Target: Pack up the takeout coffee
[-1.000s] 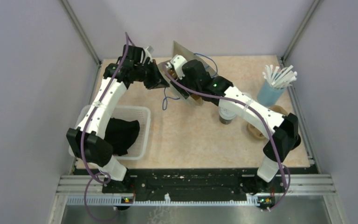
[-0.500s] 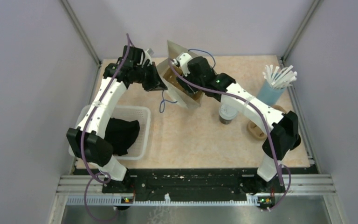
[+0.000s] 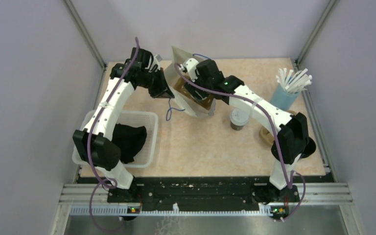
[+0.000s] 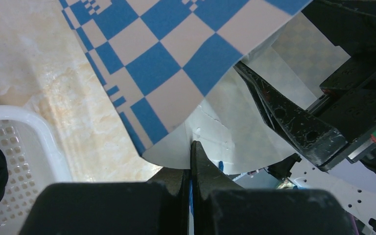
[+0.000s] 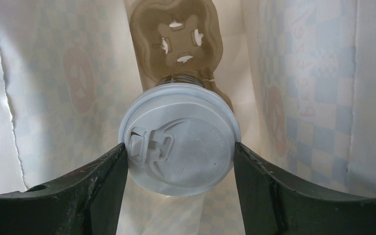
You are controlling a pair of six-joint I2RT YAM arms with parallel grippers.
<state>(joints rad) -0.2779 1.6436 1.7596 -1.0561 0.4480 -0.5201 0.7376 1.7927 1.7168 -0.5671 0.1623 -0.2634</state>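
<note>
Lidded cup (image 5: 178,139) held inside the paper bag (image 4: 176,58).

The right gripper (image 5: 179,147) clasps this pale-lidded cup by both sides, deep within the bag, just above a brown pulp carrier (image 5: 176,29) that lies at the bag's bottom; whether the cup touches the carrier cannot be told. The left gripper (image 4: 192,147) is clenched on the bag's white edge, its blue-checked side facing the wrist camera. In the top view the bag stands tilted at the far middle of the table (image 3: 200,147). A second cup (image 3: 238,119) stands on the table just right of the bag, beneath the right arm. Far right is a blue tumbler (image 3: 284,98) of white straws; at left a white basket (image 3: 147,122) holds a black cloth (image 3: 127,142).
</note>
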